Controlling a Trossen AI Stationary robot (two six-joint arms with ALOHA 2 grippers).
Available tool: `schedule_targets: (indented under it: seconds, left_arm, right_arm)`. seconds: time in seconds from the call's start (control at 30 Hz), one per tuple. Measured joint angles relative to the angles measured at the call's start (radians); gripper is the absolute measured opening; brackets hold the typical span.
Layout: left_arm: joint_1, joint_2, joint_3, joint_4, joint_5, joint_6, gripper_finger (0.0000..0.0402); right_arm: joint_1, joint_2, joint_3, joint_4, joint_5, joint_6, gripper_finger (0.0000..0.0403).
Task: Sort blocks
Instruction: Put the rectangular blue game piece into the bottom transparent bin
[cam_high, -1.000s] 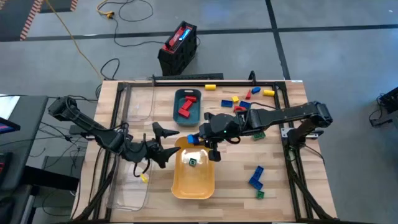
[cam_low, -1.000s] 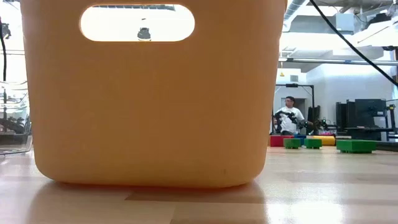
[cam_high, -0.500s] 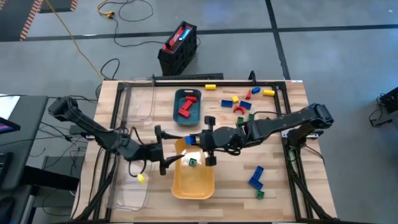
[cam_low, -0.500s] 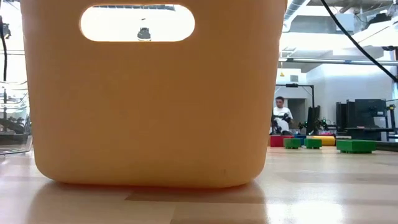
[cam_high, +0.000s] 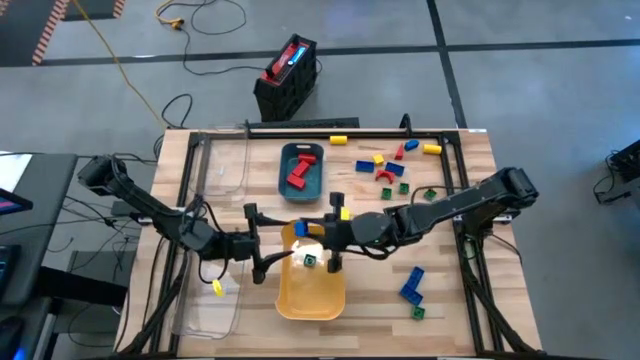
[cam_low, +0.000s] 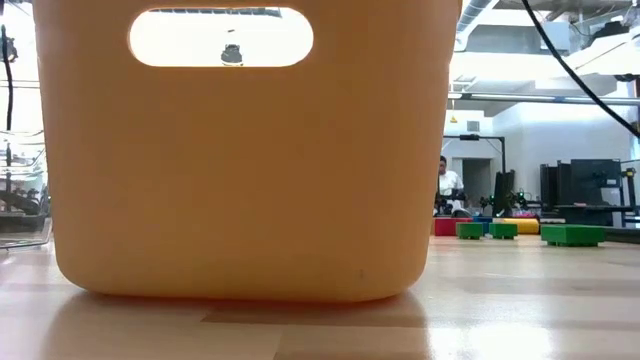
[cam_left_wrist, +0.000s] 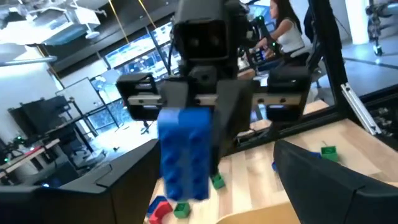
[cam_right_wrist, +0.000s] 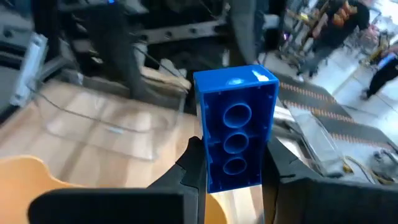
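My right gripper (cam_high: 312, 233) reaches in from the table's right and is shut on a blue block (cam_high: 301, 229) above the far end of the yellow tray (cam_high: 322, 298). A green block (cam_high: 310, 262) lies inside that tray. My left gripper (cam_high: 262, 243) faces it from the left, just beside the tray's far left corner, open and holding nothing. In the left wrist view the blue block (cam_left_wrist: 183, 155) hangs in front of the right gripper. Three red blocks (cam_high: 299, 172) lie in the teal tray (cam_high: 284, 185). My right gripper pinches the blue block's two long sides (cam_right_wrist: 206, 163) between its two fingers (cam_right_wrist: 192, 163). The fingers come about level from the table's right side. The block stands on end, its hollow underside with three round tubes toward the wrist camera, lifted clear above the yellow tray.
Loose blocks lie at the far right (cam_high: 388, 166), and two blue blocks (cam_high: 411, 284) and a green one (cam_high: 419, 312) near the right front. A clear tray (cam_high: 205, 310) lies at the left. In the low view the yellow tray's wall (cam_low: 250, 170) fills most of the picture.
My right gripper has carried the blue block toward the table's left, from the yellow tray's far right corner to over its far end, turning at the wrist. My left gripper has rolled in place and stays open.
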Motion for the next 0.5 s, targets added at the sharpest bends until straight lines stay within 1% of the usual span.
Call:
schedule_targets:
  seconds: [0.13, 0.2, 0.27, 0.33, 0.5]
  left_arm:
    - [-0.001, 0.0, 0.0, 0.002, 0.003, 0.002, 0.0304]
    - [-0.001, 0.001, 0.0, 0.007, 0.029, 0.0, 0.0304]
    - [0.0, 0.023, 0.0, 0.049, 0.056, 0.0, 0.0304]
    - [0.002, 0.049, 0.0, 0.09, 0.062, 0.017, 0.0304]
    - [0.013, 0.099, -0.001, 0.203, 0.043, 0.053, 0.0304]
  right_arm:
    - [0.006, 0.003, -0.037, 0.048, 0.01, -0.028, 0.0084]
    - [0.012, 0.003, -0.037, 0.085, 0.017, -0.056, 0.0084]
    - [0.014, -0.001, -0.037, 0.115, 0.019, -0.084, 0.0084]
    - [0.016, -0.001, -0.037, 0.126, 0.017, -0.097, 0.0084]
    - [0.024, -0.001, -0.038, 0.125, 0.019, -0.101, 0.0084]
